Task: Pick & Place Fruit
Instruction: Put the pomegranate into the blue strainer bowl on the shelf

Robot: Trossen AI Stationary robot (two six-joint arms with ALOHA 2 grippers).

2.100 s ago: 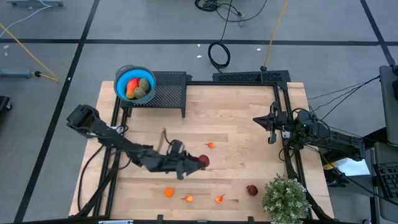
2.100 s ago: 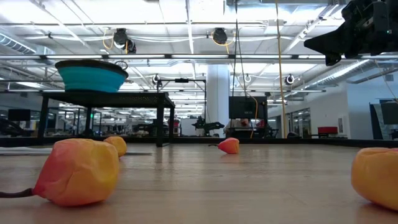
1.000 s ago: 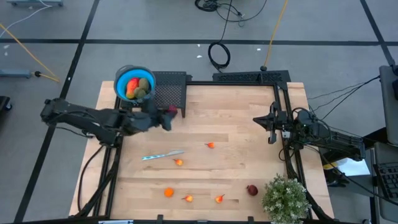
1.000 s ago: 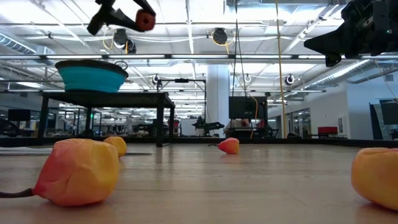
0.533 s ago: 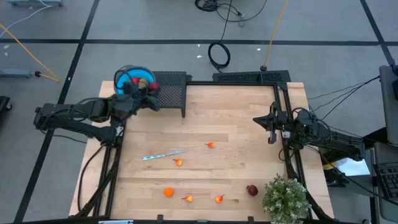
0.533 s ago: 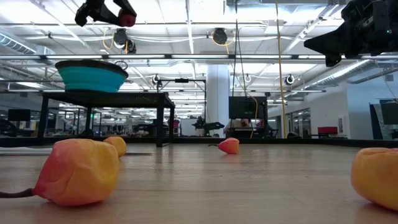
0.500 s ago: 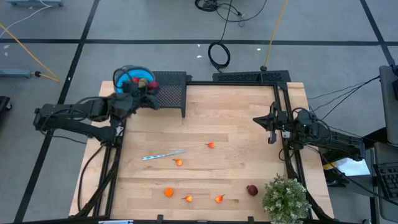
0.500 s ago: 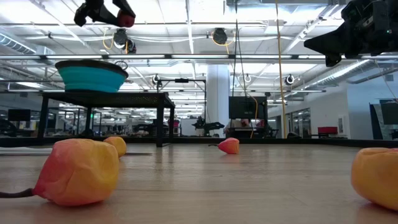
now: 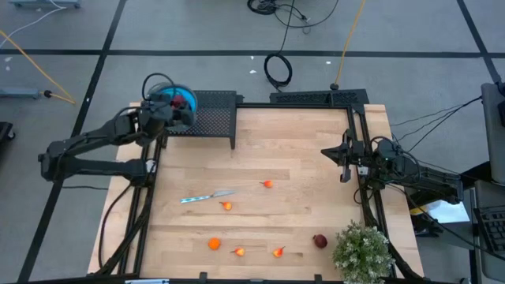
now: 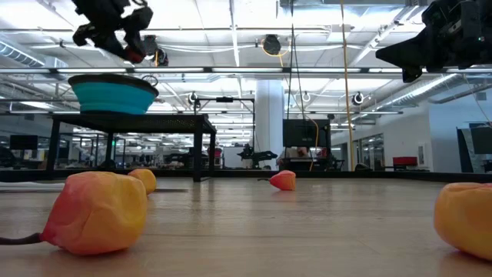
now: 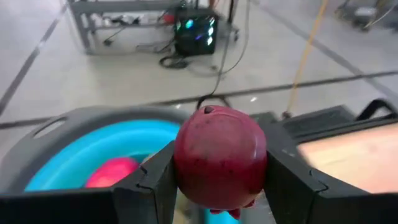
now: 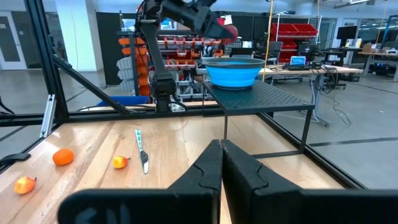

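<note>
My left gripper is shut on a dark red round fruit right above the round blue bowl, which stands on a black mesh stand at the table's far left. The bowl holds other fruit. It also shows in the low view, with the gripper above it. Small orange fruits and another dark red one lie on the wooden table. My right gripper is shut and empty, raised at the table's right side. My left gripper pinches the dark red fruit by its two opposite sides between its two fingers. The fruit is lifted clear, right above the blue bowl's inside.
A slim silver knife lies on the table left of centre. A potted plant stands at the near right corner. A black frame runs along the table's far and right edges.
My left gripper has carried the dark red fruit from the middle of the table toward the table's far left corner, and now holds it over the blue bowl. In the low view it has moved across toward the bowl.
</note>
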